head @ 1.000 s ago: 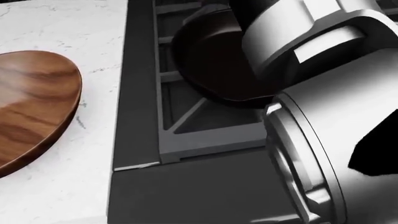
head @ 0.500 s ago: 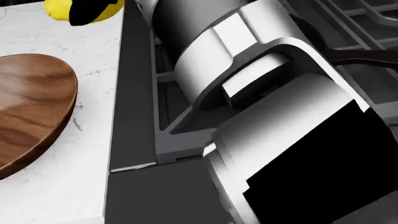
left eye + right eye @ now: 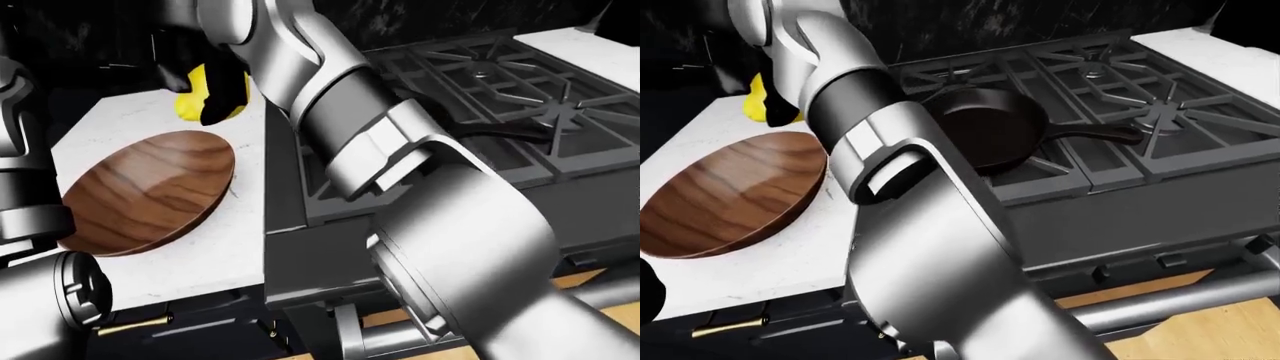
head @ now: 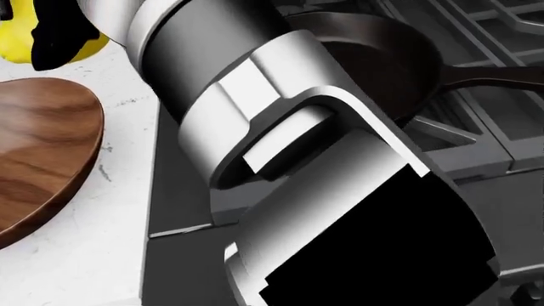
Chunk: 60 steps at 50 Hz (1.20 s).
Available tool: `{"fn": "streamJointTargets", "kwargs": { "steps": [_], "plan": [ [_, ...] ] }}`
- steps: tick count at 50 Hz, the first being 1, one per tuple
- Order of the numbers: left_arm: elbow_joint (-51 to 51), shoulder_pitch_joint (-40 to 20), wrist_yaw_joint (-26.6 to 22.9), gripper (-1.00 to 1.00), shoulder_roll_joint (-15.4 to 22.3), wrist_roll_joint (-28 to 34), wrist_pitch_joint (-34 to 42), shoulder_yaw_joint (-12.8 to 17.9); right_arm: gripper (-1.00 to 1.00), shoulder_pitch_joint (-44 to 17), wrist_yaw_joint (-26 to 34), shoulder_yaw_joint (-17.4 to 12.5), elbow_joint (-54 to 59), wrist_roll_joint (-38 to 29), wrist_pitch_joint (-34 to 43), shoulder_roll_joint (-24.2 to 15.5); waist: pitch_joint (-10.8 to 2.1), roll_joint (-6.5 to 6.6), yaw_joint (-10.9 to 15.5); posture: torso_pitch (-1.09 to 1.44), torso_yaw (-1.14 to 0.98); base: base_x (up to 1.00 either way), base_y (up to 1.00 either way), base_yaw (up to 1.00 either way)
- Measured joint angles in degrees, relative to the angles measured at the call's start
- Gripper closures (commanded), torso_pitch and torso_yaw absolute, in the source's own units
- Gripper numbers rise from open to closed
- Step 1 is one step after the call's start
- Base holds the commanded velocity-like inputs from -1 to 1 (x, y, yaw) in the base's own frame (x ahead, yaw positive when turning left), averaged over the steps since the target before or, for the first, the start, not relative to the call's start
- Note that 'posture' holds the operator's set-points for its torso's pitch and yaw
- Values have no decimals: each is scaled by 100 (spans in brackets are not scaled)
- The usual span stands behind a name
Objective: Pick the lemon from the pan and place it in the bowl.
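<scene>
Left-eye view shows your right hand [image 3: 205, 101] clenched around the yellow lemon [image 3: 196, 96], above the white counter just beyond the round wooden bowl [image 3: 140, 191]. Bring it over the bowl's centre, lower, then release. Black cast-iron pan [image 3: 990, 127] sits empty.

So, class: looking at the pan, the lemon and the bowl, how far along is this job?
Done: the pan on the stove is empty. In hand: the right hand holds the lemon, in the left-eye view just above the wooden bowl's top edge. Left: move it over the bowl and release it; the bowl holds nothing yet.
</scene>
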Motion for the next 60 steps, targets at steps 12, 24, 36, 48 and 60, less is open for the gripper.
{"fn": "streamJointTargets", "kwargs": {
  "steps": [12,24,36,48,60],
  "plan": [
    [75,221,-1,-100,150,-97,-80,112,100,-168,-25,-22,5,176,19,224,5,49,-28,0,0,0,0,0],
    [444,267,14,-100,269,-160,-386,125,100,-198,-115,8,35,272,16,433,-4,78,-37,0,0,0,0,0],
    [462,398,43,-100,385,-250,-459,175,100,-244,-228,3,22,408,53,674,-20,118,-41,0,0,0,0,0],
    [496,416,58,-100,427,-303,-442,159,100,-255,-315,5,20,525,42,878,-26,132,-49,0,0,0,0,0],
    [576,486,42,-100,512,-338,-520,213,100,-233,-445,11,13,684,36,1230,-41,176,-61,0,0,0,0,0]
  ]
}}
